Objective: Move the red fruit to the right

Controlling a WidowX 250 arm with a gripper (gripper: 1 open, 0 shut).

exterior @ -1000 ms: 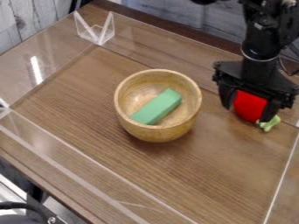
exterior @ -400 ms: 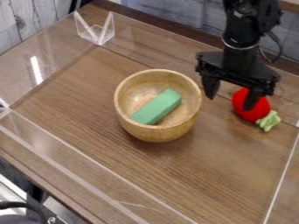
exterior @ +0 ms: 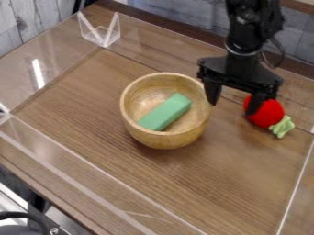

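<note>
While a wooden bowl (exterior: 166, 112) holding a green block (exterior: 163, 111) fills mid-table, we see the pincer (exterior: 237, 93) spread wide, empty.
Our red fruit (exterior: 266, 112) lies just right of it, on the tabletop (exterior: 86, 96).

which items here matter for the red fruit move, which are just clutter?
In play:
- red fruit, on the table by the right wall
- gripper, open, just left of the fruit, holding nothing

Lying about:
- wooden bowl
- green block, inside the bowl
- clear walls around the table
</note>
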